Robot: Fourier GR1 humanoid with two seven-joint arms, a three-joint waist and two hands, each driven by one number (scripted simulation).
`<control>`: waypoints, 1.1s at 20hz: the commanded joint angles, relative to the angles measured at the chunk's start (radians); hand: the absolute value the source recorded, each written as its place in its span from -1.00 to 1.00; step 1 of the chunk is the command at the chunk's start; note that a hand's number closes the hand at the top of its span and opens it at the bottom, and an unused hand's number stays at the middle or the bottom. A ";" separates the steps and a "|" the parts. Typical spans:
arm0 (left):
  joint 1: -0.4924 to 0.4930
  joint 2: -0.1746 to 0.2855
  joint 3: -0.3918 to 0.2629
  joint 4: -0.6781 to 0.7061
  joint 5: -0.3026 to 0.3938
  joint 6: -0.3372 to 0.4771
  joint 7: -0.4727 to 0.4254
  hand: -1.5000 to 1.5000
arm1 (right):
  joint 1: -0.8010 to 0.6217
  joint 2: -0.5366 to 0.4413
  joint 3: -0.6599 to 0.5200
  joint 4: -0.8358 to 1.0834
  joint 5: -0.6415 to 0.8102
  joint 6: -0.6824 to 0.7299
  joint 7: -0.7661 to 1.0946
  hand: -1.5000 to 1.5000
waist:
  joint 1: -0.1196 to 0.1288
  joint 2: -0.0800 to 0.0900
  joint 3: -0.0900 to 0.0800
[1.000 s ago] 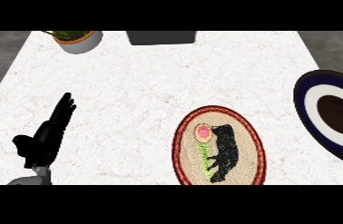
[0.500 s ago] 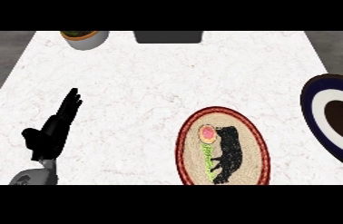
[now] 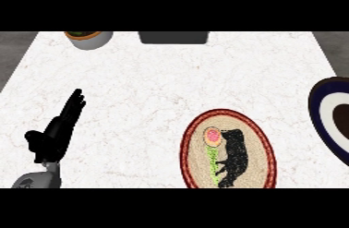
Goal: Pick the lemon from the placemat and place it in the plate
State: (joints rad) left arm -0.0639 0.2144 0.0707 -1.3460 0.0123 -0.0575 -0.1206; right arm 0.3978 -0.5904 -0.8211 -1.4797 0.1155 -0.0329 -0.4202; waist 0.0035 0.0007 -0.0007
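At the far left, the robot's left hand (image 3: 54, 135) is resting just above the white marble counter (image 3: 170, 84). It is fully open with its black fingers straight and pointing away from the robot, and it is holding nothing. Its grey forearm (image 3: 37, 178) is entering from the lower edge.

Near the top left, a pale round pot (image 3: 88, 39) with something green inside is sitting at the counter's far edge. To its right, a dark rectangular object (image 3: 172, 37) is lying along the same edge.

Right of centre and low in the view, an oval woven placemat (image 3: 257, 148) with a red border is lying flat. A small round flower with a yellow rim and pinkish middle is part of the pattern on the upper left part of the placemat. The black shape on the placemat, to the flower's right, is an animal figure in the same pattern.

At the right edge, well apart from the placemat, a plate (image 3: 319, 116) with a dark blue rim and white inner ring is partly showing.
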 commanded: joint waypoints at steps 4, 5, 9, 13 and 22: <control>0.027 -0.012 -0.006 -0.079 0.003 -0.002 0.051 0.00 | -0.202 0.008 0.167 -0.036 0.135 -0.049 0.178 1.00 | 0.007 0.000 0.001; -0.034 0.005 0.022 0.060 -0.010 -0.017 -0.019 0.00 | -0.194 0.025 0.162 -0.084 0.141 -0.040 0.192 1.00 | -0.003 0.000 0.000; 0.007 -0.016 -0.015 -0.066 -0.023 0.003 0.059 0.00 | -0.339 0.057 0.283 -0.008 0.242 -0.112 0.253 1.00 | 0.007 0.000 0.001; 0.049 -0.006 0.017 -0.071 0.006 -0.025 0.018 0.00 | -0.445 0.101 0.284 0.042 0.204 -0.133 0.323 1.00 | 0.005 0.000 0.001; 0.044 -0.008 0.034 -0.060 0.003 -0.039 0.013 0.00 | -0.590 0.090 0.275 0.277 0.183 -0.157 0.403 -1.00 | 0.002 0.000 0.001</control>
State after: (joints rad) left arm -0.0349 0.1951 0.0786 -1.3939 -0.0063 -0.0746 -0.0972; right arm -0.1340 -0.4894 -0.5496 -1.2706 0.3109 -0.1968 -0.0606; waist 0.0055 0.0007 0.0002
